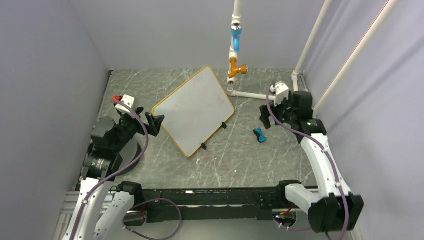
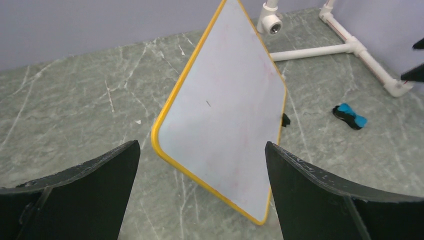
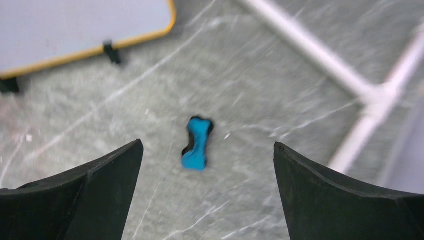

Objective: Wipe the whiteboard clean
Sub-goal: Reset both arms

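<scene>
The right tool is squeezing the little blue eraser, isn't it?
No. The blue eraser lies loose on the table. The right tool is open above it, squeezing nothing. The right wrist view shows it.

One whiteboard (image 1: 194, 111), two clip feet (image 1: 203, 146), one eraser (image 1: 259, 135), one pipe frame (image 1: 247, 94); left end effector (image 1: 154, 124), right end effector (image 1: 267, 116): two.

Whiteboard (image 2: 225, 110): smooth white face w/ slight sheen and faint pinkish smears; frame looks like glossy yellow-orange plastic. Table (image 1: 240, 160): grey-green marble-look top w/ white veins, smooth, semi-matt (real stone or laminate, can't tell). Pipe frame (image 2: 310, 51): smooth white plastic.
</scene>
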`<state>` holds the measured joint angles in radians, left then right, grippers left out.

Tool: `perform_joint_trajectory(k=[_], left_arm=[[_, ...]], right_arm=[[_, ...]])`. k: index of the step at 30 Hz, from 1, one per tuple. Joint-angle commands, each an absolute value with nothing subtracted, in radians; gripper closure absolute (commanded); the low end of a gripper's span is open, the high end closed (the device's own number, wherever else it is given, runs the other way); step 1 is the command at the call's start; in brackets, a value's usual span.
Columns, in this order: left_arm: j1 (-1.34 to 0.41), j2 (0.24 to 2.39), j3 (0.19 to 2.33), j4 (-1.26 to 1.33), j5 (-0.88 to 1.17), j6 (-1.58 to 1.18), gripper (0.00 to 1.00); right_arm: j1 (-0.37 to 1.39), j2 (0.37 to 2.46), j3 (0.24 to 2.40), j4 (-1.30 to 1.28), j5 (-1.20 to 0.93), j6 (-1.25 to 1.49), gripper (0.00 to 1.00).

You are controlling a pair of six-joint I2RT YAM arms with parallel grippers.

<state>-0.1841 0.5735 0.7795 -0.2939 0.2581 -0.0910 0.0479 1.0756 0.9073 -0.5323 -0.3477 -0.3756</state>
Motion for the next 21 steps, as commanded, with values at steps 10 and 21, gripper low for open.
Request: perform_joint_trajectory(k=[10, 21], left_arm=[[-0.186, 0.580, 1.143, -0.553, 0.293, -0.248, 0.01], [-0.186, 0.535, 1.170, -0.609, 0.255, -0.247, 0.01]], right_arm=[[0.019, 0.856, 1.212, -0.607, -0.260, -0.174, 0.00], [0.017, 0.773, 1.201, -0.625, -0.209, -0.088, 0.00]])
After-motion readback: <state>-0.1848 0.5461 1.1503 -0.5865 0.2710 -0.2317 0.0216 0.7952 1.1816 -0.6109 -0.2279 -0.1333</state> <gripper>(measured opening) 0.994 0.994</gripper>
